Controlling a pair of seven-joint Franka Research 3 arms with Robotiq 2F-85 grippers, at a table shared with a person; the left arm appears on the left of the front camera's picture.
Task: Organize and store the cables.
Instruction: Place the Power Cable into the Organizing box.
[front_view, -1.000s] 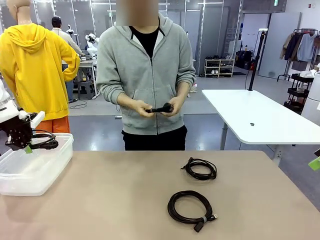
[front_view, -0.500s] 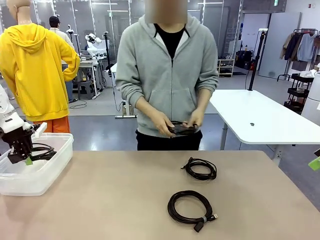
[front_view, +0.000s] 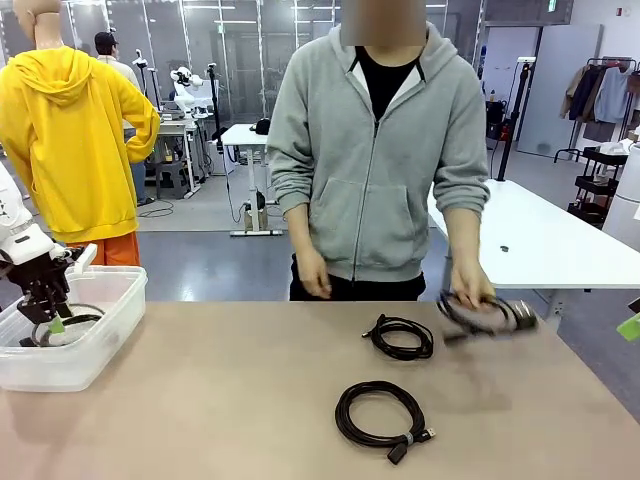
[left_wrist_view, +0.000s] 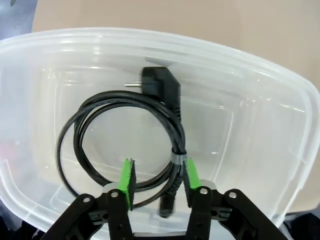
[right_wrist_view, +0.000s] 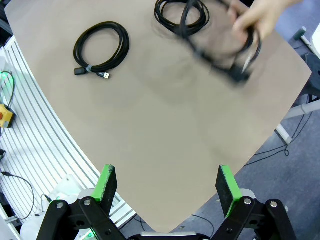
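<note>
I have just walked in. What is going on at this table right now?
The left gripper stands open above a coiled black cable that lies in the clear plastic bin. The person's hand is holding another coil, blurred, just over the far right of the table. Nearer the middle lie two more coils. The right gripper is open and holds nothing.
</note>
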